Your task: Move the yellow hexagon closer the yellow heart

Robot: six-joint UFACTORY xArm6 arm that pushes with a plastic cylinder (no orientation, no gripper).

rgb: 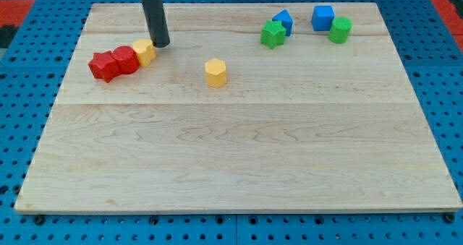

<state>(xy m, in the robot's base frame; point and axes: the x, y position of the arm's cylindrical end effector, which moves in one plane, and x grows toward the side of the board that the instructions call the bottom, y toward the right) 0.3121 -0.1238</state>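
The yellow hexagon (215,71) stands on the wooden board (239,158), left of centre in the upper half. The yellow heart (145,52) lies further to the view's left, at the right end of a short row with two red blocks. My tip (160,45) rests on the board right at the heart's upper right edge, touching it or nearly so. The tip is well to the left of the hexagon and a little above it in the view.
Two red blocks (124,59) (105,66) sit tight against the heart's left side. At the view's top right are a green block (273,34), a blue block (283,21), a blue cube (323,17) and a green block (340,29).
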